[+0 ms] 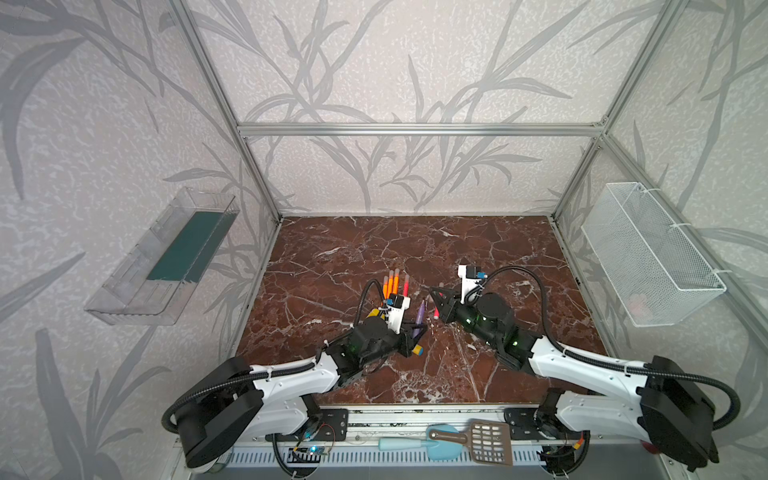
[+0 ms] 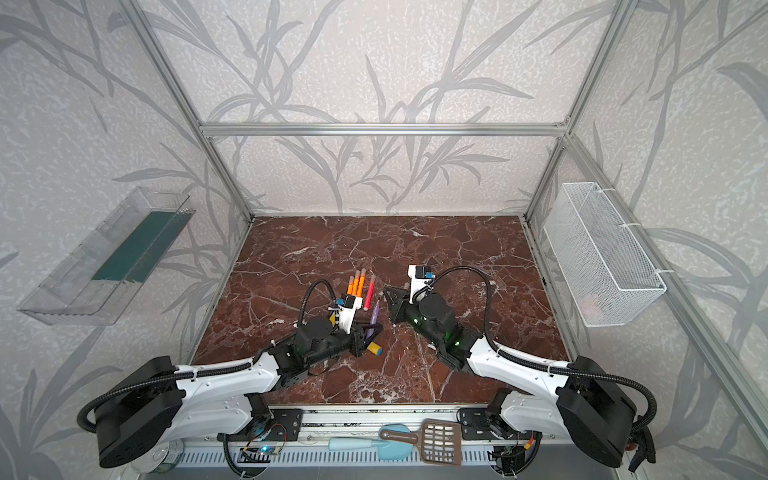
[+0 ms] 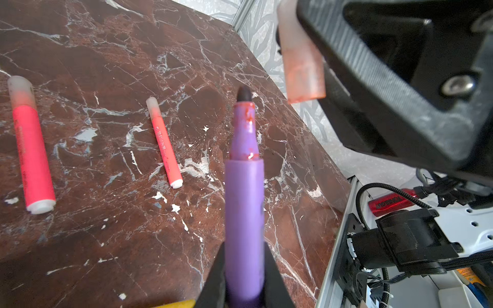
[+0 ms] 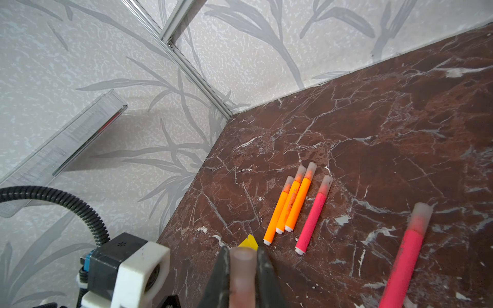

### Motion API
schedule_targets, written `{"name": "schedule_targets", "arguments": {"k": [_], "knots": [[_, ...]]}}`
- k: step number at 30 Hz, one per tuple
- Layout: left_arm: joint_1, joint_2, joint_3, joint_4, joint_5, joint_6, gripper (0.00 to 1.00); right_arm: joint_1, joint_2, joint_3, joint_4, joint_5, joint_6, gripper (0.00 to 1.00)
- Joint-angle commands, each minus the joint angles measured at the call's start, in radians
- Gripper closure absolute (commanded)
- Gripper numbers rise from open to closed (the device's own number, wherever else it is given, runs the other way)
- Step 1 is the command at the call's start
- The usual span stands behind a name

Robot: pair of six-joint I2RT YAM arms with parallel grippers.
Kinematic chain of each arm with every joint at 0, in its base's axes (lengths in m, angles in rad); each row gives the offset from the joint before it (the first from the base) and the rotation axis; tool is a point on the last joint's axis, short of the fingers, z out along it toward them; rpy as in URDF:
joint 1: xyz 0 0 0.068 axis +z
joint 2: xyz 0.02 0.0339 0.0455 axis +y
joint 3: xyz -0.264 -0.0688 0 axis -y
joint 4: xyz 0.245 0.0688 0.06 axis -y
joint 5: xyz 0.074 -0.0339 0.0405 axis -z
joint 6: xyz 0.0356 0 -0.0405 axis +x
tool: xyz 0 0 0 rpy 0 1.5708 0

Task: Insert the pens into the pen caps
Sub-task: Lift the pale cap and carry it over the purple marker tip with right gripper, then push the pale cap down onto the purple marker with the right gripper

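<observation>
The left gripper (image 1: 419,328) is clamping the purple pen (image 1: 420,312) just below the middle of a top view, its long axis slanting up and rightward. The right gripper (image 1: 434,293) is pinching a pen cap (image 3: 302,66) just up-right of the tip (mouth and tip not yet aligned, I judge).

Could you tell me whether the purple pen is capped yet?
Uncapped: the purple pen shows a bare dark tip, and the pen cap in the right gripper is apart from it.
</observation>
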Motion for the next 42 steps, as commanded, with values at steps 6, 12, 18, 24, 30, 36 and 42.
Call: {"name": "schedule_targets", "arguments": {"k": [6,12,18,24,30,36,42], "knots": [[-0.006,0.013,0.044,0.035,0.014,-0.01,1.0,0.007,0.044,0.068,0.048,0.022,0.012,1.0],[-0.007,0.006,0.048,0.022,0.008,-0.002,1.0,0.009,0.079,0.081,0.053,0.03,0.037,1.0],[-0.007,0.006,0.049,0.019,0.004,0.003,1.0,0.008,0.092,0.082,0.053,0.039,0.041,1.0],[-0.007,0.0,0.054,0.012,0.001,0.01,1.0,0.01,0.099,0.077,0.067,0.033,0.048,1.0],[-0.006,-0.013,0.056,0.005,-0.022,0.013,1.0,0.012,0.099,0.064,0.079,0.02,0.065,1.0],[-0.004,-0.026,0.068,-0.01,-0.052,0.016,1.0,0.019,0.095,0.027,0.108,-0.003,0.104,1.0],[-0.001,-0.028,0.085,0.007,-0.034,0.019,1.0,0.045,0.093,0.017,0.115,0.003,0.106,1.0]]}}
